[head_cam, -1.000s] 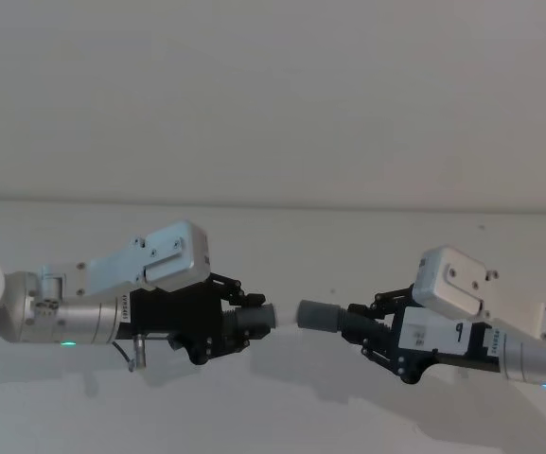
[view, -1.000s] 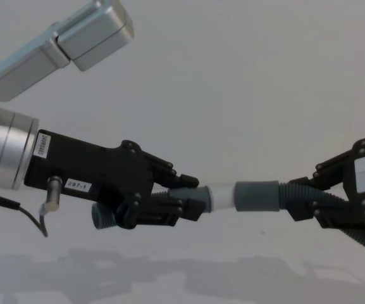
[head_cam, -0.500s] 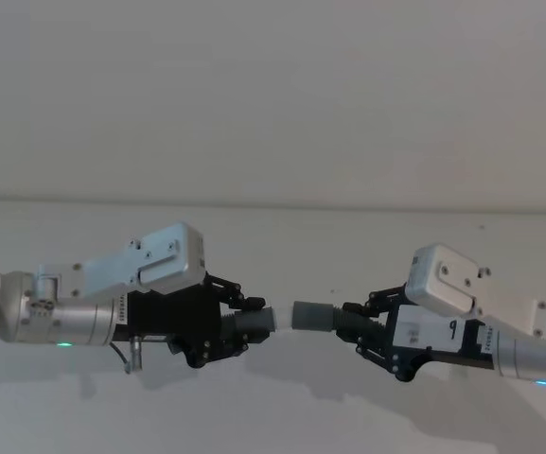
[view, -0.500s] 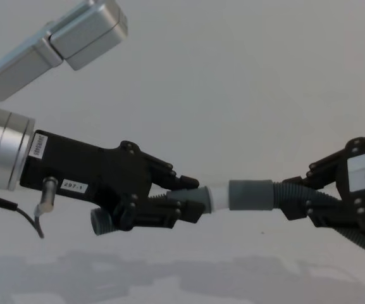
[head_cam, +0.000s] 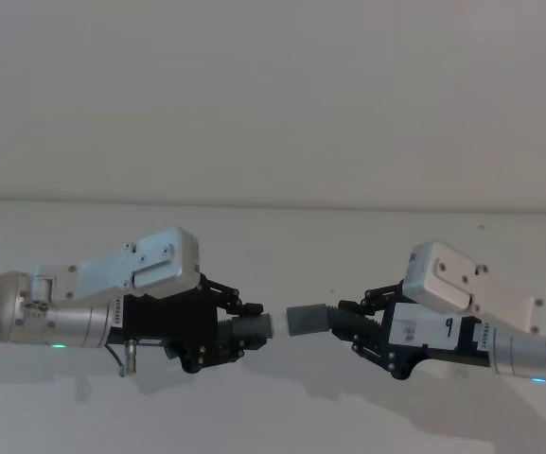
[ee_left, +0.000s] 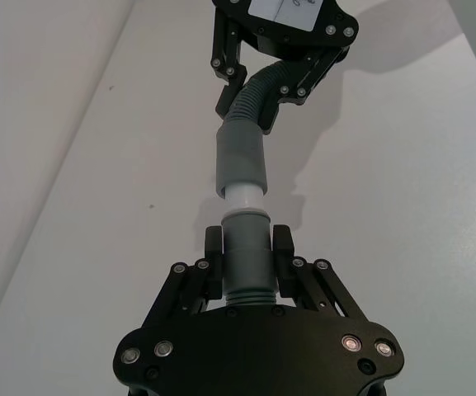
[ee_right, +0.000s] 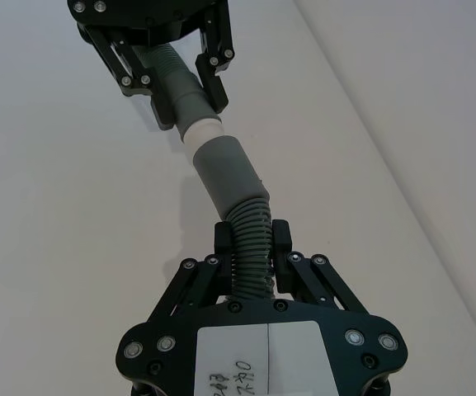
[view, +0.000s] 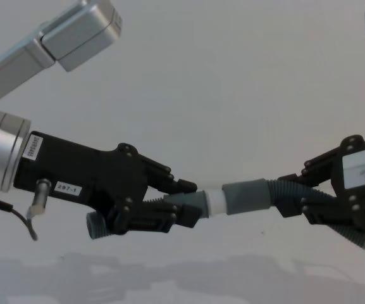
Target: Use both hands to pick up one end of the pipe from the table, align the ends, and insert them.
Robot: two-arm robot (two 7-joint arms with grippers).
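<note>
Two pipe pieces are held in the air above the white table, one in each gripper, with their ends brought together between the arms. The left gripper is closed on the left pipe piece near its collar, from which a short white tip projects, and the right gripper is clamped on the ribbed part of the right pipe piece. The white tip is seen entering the wider grey collar of the right piece, a band of white being left visible between the two collars
</note>
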